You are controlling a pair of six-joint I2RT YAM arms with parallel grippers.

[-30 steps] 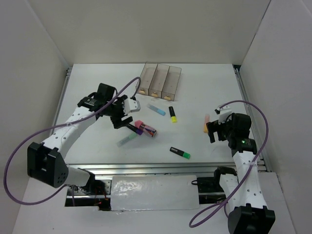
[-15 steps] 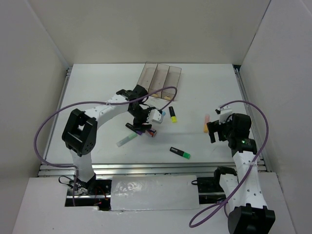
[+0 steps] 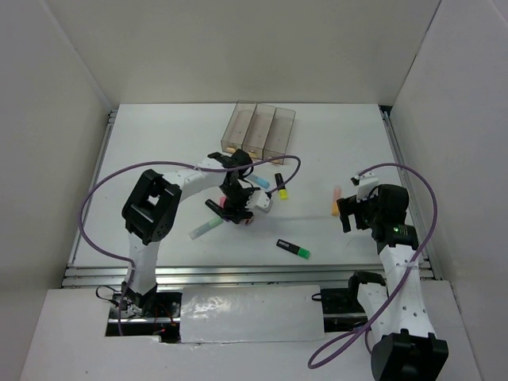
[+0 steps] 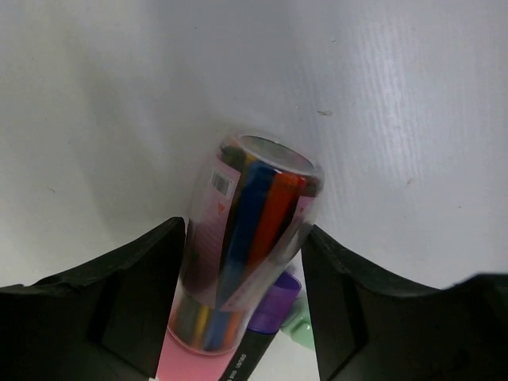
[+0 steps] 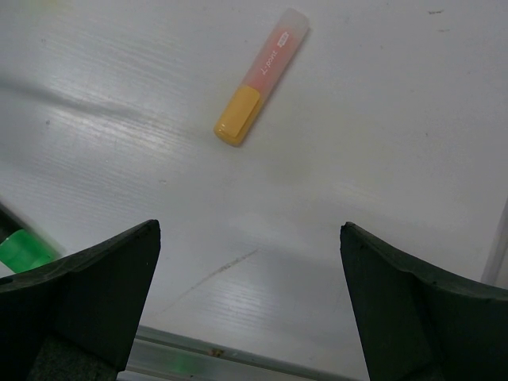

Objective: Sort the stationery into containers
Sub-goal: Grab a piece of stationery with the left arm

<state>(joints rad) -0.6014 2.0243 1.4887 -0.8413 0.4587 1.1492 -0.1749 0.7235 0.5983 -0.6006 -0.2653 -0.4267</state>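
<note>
My left gripper [image 4: 244, 232] is over the pile at the table's middle [image 3: 238, 208], closing on a clear tube of coloured pens with a pink cap [image 4: 254, 198]. A black highlighter with a purple cap [image 4: 274, 305] and a mint highlighter [image 4: 298, 317] lie beside the tube. My right gripper [image 5: 250, 262] is open and empty at the right [image 3: 347, 214], with a peach highlighter with an orange cap [image 5: 262, 75] just beyond it. The three joined smoky bins [image 3: 258, 131] stand at the back.
A light blue highlighter [image 3: 258, 181] and a yellow one with a black body [image 3: 282, 190] lie in front of the bins. A green one with a black body [image 3: 294, 249] lies near the front. The mint highlighter [image 3: 205, 230] lies left of the pile.
My left arm has swung from the left of the pile to the right and come down over it, and its jaws are now closing on the tube. The right arm has not moved.
</note>
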